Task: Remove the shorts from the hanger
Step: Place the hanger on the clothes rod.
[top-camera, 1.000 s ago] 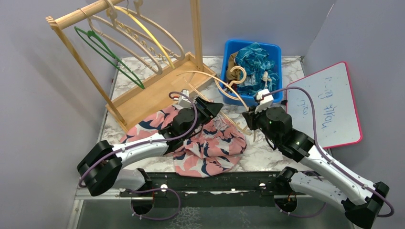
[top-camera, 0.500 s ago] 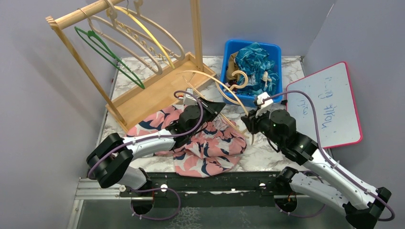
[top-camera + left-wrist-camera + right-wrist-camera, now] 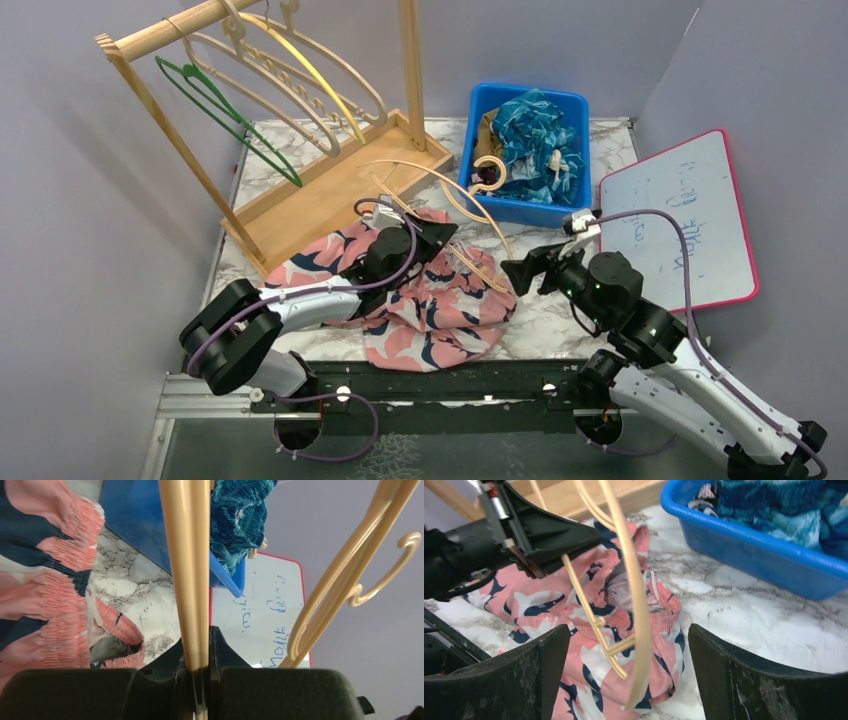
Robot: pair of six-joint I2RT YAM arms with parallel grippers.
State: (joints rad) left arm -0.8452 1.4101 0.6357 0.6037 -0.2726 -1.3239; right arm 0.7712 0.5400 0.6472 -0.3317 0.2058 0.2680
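Just in from the middle of the near edge lie the shorts [image 3: 440,312], a soft, crumpled heap of pink cloth with navy and white blotches, its gathered elastic waist bunched and puckered. The left gripper [image 3: 441,236] sits over their far side, its black jaws clamped on a straight, smooth, pale tan bar of the hanger [image 3: 455,186]. The hanger's curved arm sweeps over the cloth, its tip up in the air near the right gripper. Whether any part is caught inside the waistband cannot be told. The right gripper [image 3: 520,268] hovers just right of the heap above bare table, its jaws spread wide and holding nothing.

Farther off, the hanger's curled hook reaches the near wall of a glossy blue plastic bin [image 3: 478,112] by the far wall, right of centre, which is heaped with crinkled teal cloth [image 3: 535,130]. A slanted wooden rack [image 3: 300,205] fills the far left corner, carrying more pale hangers and a thin green hanger [image 3: 228,110].

The tabletop [image 3: 560,312] is white marble with grey veins. A pink-rimmed whiteboard [image 3: 680,220] stands at the right edge, and plain lilac-grey walls [image 3: 90,200] close the space.
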